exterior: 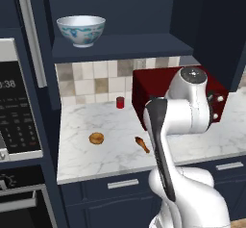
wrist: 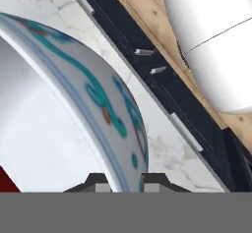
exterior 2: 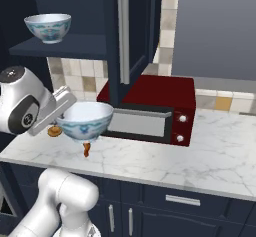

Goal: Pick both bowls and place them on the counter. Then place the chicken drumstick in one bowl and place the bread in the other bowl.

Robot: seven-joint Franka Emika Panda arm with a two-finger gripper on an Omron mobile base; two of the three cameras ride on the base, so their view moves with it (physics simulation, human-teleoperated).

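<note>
Jaws clamped on a bowl rim, and it's a firm pinch: in the hand view the gripper (wrist: 120,180) has 1 fingertip (wrist: 101,184) inside the wall and the other outside, with the rim of the held bowl (wrist: 93,99) running straight down between them and arcing away toward 11 o'clock.

From the right base view, that held bowl (exterior 2: 85,122) hangs upright in the air above the counter (exterior 2: 210,146), mouth up, gripped at its 9 o'clock edge by the gripper (exterior 2: 61,112). Directly below it at 6 o'clock, the chicken drumstick (exterior 2: 86,149) pokes out, lying on the marble. Just off the bowl's 9 o'clock side, low, a sliver of the bread (exterior 2: 52,130) peeks from behind the hand.

Swing to the left base view: the bread (exterior: 96,138) sits on the counter (exterior: 86,159), and the chicken drumstick (exterior: 142,144) lies at its 3 o'clock, well apart, bone end pointing toward 4 o'clock. Neither touches a bowl.

Bowl number 2, the shelf bowl (exterior: 81,30), stands upright on the dark shelf (exterior: 125,46) at 12 o'clock above the bread.

Further out, a red can (exterior: 120,102) stands near the tiled backsplash, and a red toaster oven (exterior 2: 150,111) sits at 3 o'clock of the held bowl.
</note>
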